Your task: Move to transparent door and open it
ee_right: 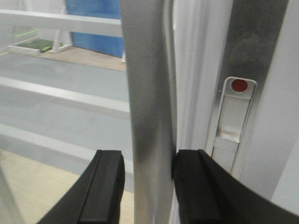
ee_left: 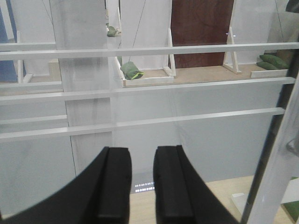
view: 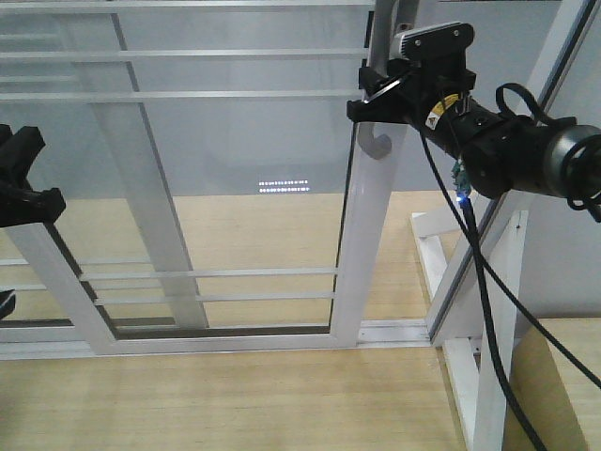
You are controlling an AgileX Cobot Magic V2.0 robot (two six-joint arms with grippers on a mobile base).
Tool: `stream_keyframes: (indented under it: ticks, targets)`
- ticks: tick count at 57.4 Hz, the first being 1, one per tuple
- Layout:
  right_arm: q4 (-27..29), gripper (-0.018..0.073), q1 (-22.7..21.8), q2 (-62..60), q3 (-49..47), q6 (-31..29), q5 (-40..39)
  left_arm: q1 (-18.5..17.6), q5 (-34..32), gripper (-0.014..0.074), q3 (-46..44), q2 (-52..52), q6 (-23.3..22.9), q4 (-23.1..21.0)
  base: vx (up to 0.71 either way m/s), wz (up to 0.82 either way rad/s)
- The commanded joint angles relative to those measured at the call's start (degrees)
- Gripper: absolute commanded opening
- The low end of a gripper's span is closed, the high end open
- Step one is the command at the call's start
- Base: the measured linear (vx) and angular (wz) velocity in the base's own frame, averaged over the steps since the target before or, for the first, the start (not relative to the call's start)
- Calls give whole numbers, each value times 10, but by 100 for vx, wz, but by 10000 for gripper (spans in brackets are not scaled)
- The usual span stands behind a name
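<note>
The transparent door (view: pixel 244 178) is a glass panel in a white frame with thin white bars, straight ahead. Its curved grey handle (view: pixel 377 143) sits on the right stile. My right gripper (view: pixel 376 101) is at the handle. In the right wrist view the handle (ee_right: pixel 147 107) stands between the jaws of my right gripper (ee_right: pixel 147 186); the right finger (ee_right: pixel 196 186) touches it, and the left finger is a small gap away. The lock plate (ee_right: pixel 232 121) is just to the right. My left gripper (ee_left: pixel 142 182) is open and empty, facing the glass; it also shows at the front view's left edge (view: pixel 23 183).
A white triangular brace post (view: pixel 488 319) stands right of the door, with my arm's black cable (view: pixel 479 272) hanging in front of it. The door's floor track (view: pixel 235 340) runs across the wooden floor. Green bags (ee_left: pixel 131 71) lie beyond the glass.
</note>
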Motion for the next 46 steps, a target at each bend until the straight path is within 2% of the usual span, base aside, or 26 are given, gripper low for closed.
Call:
stream_keyframes:
  ticks: [1, 8, 20, 30, 39, 46]
  targets:
    - [-3, 333, 8, -43, -11, 16, -52, 2, -47, 301, -15, -6, -5, -3, 0, 0]
    - [5, 333, 9, -82, 16, 61, -51, 2, -47, 301, -15, -6, -5, -3, 0, 0]
    - [5, 333, 8, -194, 112, 41, -9, 2, -47, 301, -15, -6, -5, -2, 0, 0]
    - [10, 333, 8, -309, 200, -32, 53, 2, -47, 301, -15, -6, -5, -2, 0, 0]
    - [71, 333, 8, -421, 251, -90, 123, 2, -47, 301, -15, -6, -5, 0, 0, 0]
    - [113, 333, 8, -499, 261, -189, 220, 2, -46, 301, -15, -6, -5, 3, 0, 0]
